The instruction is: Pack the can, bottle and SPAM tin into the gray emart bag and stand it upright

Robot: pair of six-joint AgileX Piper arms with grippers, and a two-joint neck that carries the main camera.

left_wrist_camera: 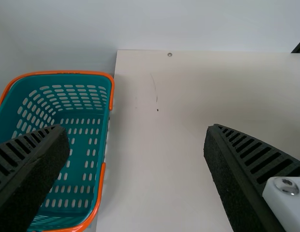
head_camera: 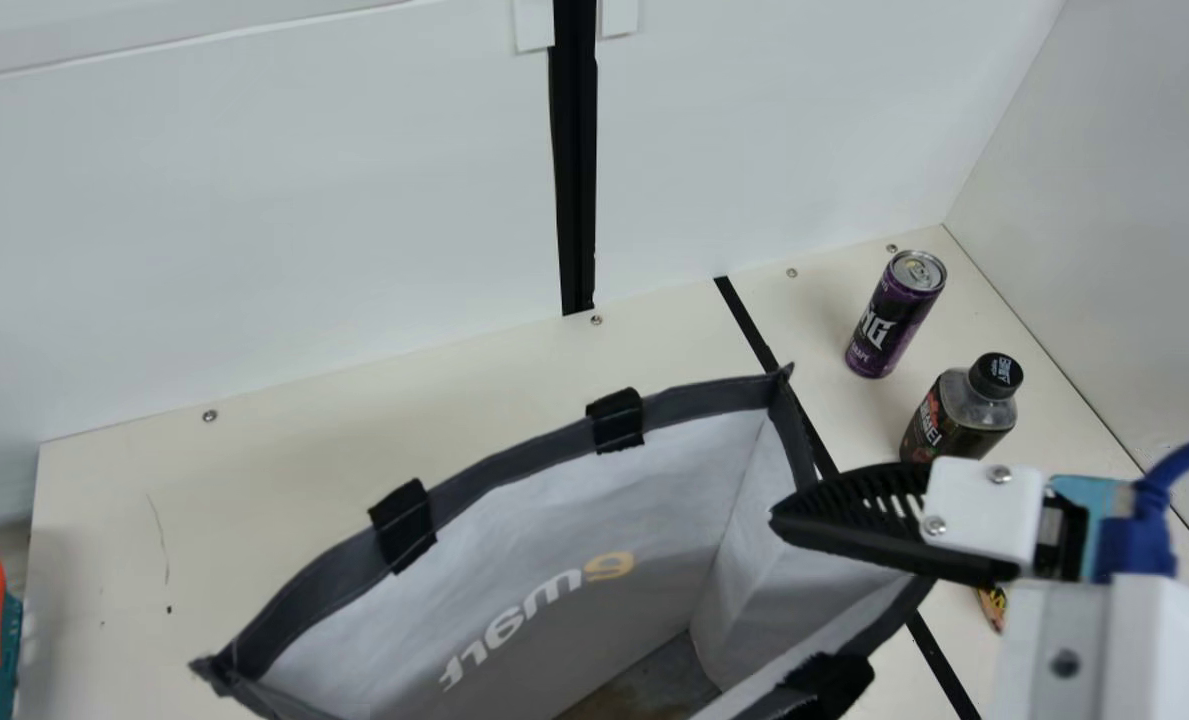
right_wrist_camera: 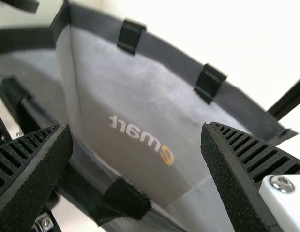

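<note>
My right gripper (head_camera: 789,515) is over the right end of the gray emart bag (head_camera: 689,405), whose mouth gapes upward. In the right wrist view my right gripper (right_wrist_camera: 136,129) is open above the bag (right_wrist_camera: 135,101), nothing between its fingers. Right of the bag, the purple can (head_camera: 894,315) stands upright near the back, and the dark-capped bottle (head_camera: 959,410) stands in front of it, partly behind the gripper. A yellowish edge (head_camera: 994,605) peeks from under the right arm; whether it is the SPAM tin, I cannot tell. My left gripper (left_wrist_camera: 136,130) is open over the table's left part.
A teal basket (left_wrist_camera: 87,145) with orange handles lies along the left edge of the table (left_wrist_camera: 159,159). White walls (head_camera: 254,220) rise behind and at the right. A black strip (head_camera: 749,325) crosses the table between bag and can.
</note>
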